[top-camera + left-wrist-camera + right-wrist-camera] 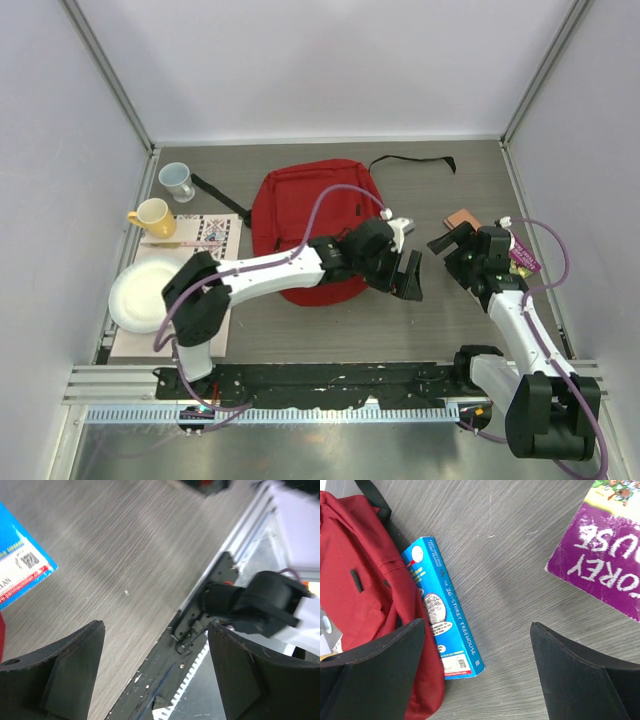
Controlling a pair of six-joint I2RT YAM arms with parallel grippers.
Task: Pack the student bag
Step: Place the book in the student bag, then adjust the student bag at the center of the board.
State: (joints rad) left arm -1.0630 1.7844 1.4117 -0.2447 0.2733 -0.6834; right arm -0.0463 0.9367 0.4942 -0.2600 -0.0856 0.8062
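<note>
On the middle of the wooden table point(330, 335) I've got the student bag point(300, 215): red, lying flat, with a black strap point(415, 160) trailing off past its far right corner.

My left arm reaches across the bag's near edge. The left gripper point(405, 272) sits just off the bag's right side, jaws wide, nothing between them. The left wrist cam agrees: fingers point(70, 675) well apart, bare table and black rail seen through the gap.

The right gripper point(452, 245) is just right of the left one, also spread wide and empty.

From the right wrist I see the blue book point(442, 615), with "26-Storey Treehouse" on the spine. It lies on the table hard against the bag's side, touching the red fabric. The purple book point(600, 555) is well apart from it, at that view's top right corner.

A brown flat item point(462, 218) lies just beyond the right gripper; I can't tell what it is.

Left side of the table:
- white plate point(135, 298) on a light mat point(220, 235)
- yellow mug point(152, 215) at the mat's far edge
- pale mug point(178, 182) farther back
</note>
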